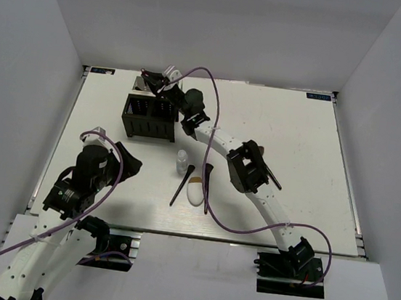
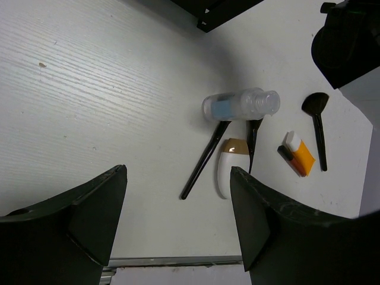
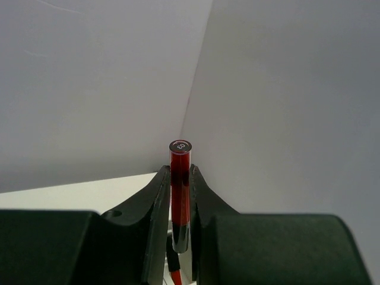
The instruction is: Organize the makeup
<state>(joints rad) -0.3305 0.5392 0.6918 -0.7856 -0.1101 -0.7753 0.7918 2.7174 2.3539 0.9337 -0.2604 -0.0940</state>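
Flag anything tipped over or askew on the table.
The small clear plastic bottle stands upright, next to the white tan-tipped egg-shaped sponge. No spill shows.

Red stick, orange tube

We are holding our left pincer wide open; the sponge and orange tube are lying near the clear bottle.
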